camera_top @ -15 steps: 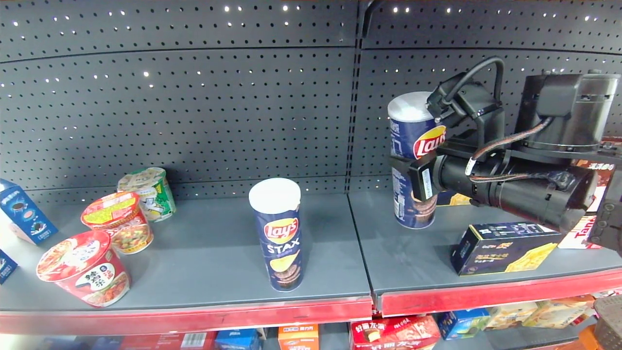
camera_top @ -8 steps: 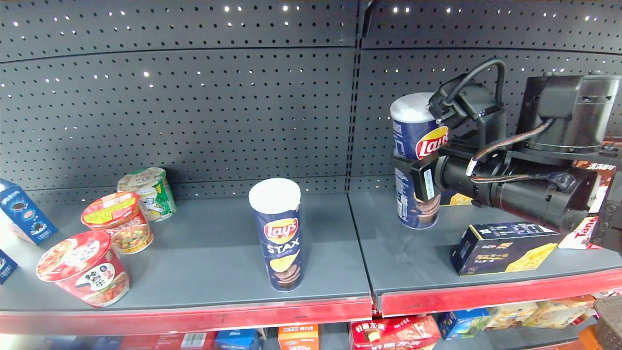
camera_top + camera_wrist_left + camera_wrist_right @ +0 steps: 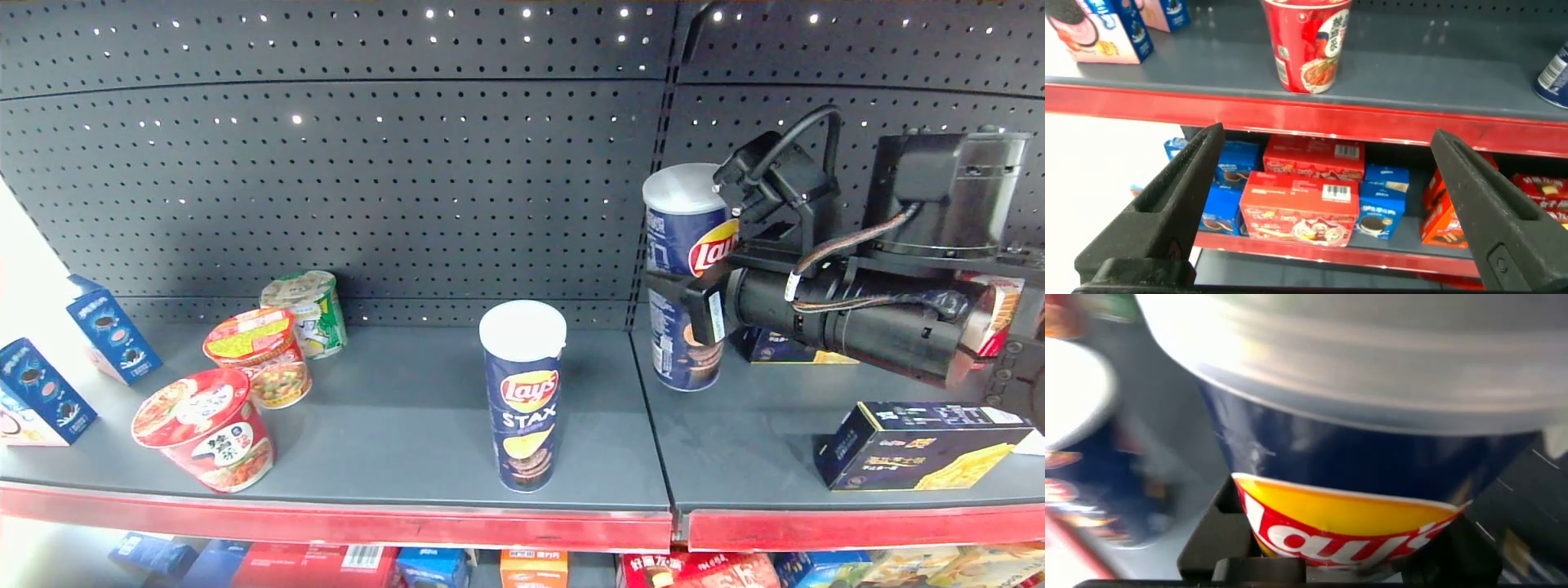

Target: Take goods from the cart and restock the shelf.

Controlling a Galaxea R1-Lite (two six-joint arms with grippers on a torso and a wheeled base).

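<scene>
- So, closest in was the left gripper, fingers spread wide apart, hanging just in front of the shelf by its red lip, with the lower tier's red boxes visible between them.
- Up front on the shelf: a red noodle cup at the left, a standing chips can near the middle, and a dark snack box lying flat at the right.
- Further back, the right gripper was clamped round the middle of a second chips can, upright over the right-hand board; couldn't tell if its base touched down.
- Behind the red cup sat a yellow-lidded cup and a green cup, then the pegboard at the very back.
</scene>
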